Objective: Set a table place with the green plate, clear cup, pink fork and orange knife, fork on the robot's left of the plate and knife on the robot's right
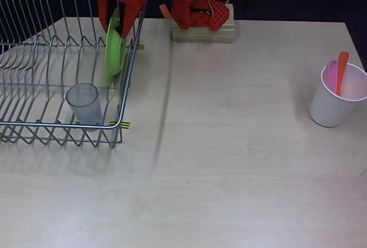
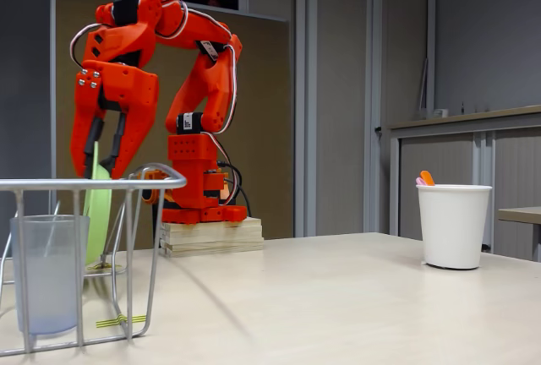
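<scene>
Robot: a red-orange jointed arm (image 2: 199, 86) is seen in the upper left of the fixed view, mounted on a pale wooden block (image 1: 205, 31) at the top centre of the overhead view.
Gripper: the gripper (image 2: 103, 162) is pointed downward over the rack at the left of the fixed view; in the overhead view it (image 1: 118, 27) is seen at the top left.
Fingers: the two fingers are set on either side of the green plate's upper edge; they are pressed onto it.
Green plate: the green plate (image 1: 114, 50) is stood on edge in the wire dish rack (image 1: 34, 70), in the upper left of the overhead view, near the rack's right wall.
Clear cup: the clear cup (image 1: 84, 103) is stood upright inside the rack, at the lower left of the plate in the overhead view, by the rack's front rail.
White cup: a white cup (image 1: 335, 97) is placed upright on the table (image 1: 229, 173) at the right edge of the overhead view.
Pink fork: the pink fork (image 1: 331, 76) is held inside the white cup.
Orange knife: the orange knife (image 1: 342, 71) is stood in the same cup, just right of the fork.
</scene>
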`<act>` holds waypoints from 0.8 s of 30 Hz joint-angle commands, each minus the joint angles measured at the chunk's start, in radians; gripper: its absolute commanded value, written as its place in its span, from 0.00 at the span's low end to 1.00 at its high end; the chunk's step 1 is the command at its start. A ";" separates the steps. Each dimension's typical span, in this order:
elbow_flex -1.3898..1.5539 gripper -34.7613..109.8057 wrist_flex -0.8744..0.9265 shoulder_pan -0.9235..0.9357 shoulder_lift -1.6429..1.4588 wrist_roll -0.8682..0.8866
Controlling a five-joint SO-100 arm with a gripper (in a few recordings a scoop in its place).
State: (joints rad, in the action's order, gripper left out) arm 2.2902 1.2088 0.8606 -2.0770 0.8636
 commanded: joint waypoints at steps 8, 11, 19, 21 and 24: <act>-0.167 0.24 0.186 -0.003 -0.097 -0.049; -0.235 0.24 0.258 0.002 -0.100 -0.067; -0.417 0.24 0.359 0.025 -0.084 -0.123; -0.449 0.24 0.376 0.038 -0.077 -0.138; -0.477 0.24 0.385 0.054 -0.069 -0.155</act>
State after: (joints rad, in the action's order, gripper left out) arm 1.8883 1.5892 0.8682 -2.1261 0.7179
